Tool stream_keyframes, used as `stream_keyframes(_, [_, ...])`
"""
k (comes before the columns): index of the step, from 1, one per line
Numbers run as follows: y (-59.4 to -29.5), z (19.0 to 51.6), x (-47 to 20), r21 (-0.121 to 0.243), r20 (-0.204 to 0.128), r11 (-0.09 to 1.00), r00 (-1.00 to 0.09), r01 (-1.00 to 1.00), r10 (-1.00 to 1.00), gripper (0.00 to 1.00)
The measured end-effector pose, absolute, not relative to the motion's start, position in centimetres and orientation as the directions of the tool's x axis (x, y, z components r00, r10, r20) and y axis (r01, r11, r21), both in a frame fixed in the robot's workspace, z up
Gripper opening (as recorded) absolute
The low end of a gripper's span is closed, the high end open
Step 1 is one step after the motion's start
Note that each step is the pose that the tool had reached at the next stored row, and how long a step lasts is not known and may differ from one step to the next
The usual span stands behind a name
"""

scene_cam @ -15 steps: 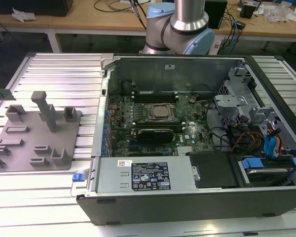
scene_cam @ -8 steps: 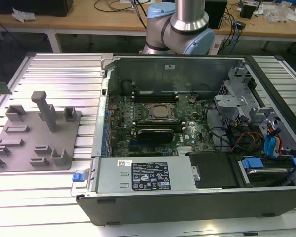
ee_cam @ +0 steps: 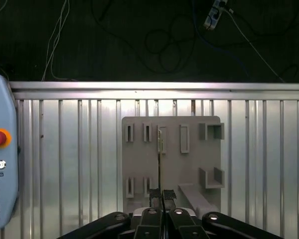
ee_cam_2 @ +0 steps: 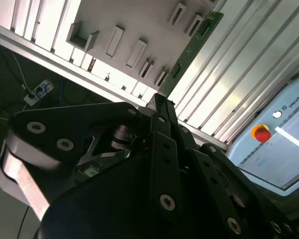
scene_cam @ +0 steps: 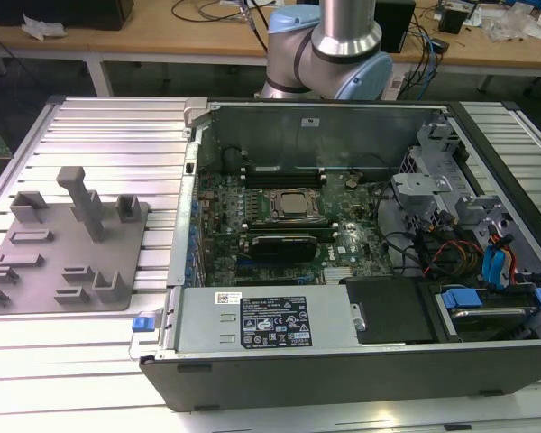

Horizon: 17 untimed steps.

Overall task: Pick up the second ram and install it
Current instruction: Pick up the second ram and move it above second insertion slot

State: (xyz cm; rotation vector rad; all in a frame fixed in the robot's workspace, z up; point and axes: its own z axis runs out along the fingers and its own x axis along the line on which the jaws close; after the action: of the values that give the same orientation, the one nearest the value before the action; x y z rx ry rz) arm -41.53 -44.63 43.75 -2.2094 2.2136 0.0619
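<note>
- I've got the hand [ee_cam_2: 162,102] clamped shut on the second ram [ee_cam_2: 192,52]. In the second wrist view the fingers pinch one end and the green stick juts straight out from the tips.
- In the first wrist view the stick [ee_cam: 160,159] shows edge-on, a thin line running out from the hand [ee_cam: 162,194] over the grey holder plate [ee_cam: 189,164].
- It looks clear of the holder blocks, so I'd call the pick done and the carry under way.
- The plate [scene_cam: 59,253] sits on the ribbed counter [scene_cam: 99,135], on the exterior view's left of the open computer case [scene_cam: 343,361].
- Install is not done yet. My read is it calls for bringing the stick's long edge square over a long black slot [scene_cam: 284,170] by the processor socket [scene_cam: 293,206], then pressing down evenly.
</note>
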Motion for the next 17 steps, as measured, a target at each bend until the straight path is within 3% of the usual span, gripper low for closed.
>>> stream_keyframes(17, [-44.6,43.8,-36.6,0.019,-0.037,0.002,-0.002,-1.000,-0.999,0.09])
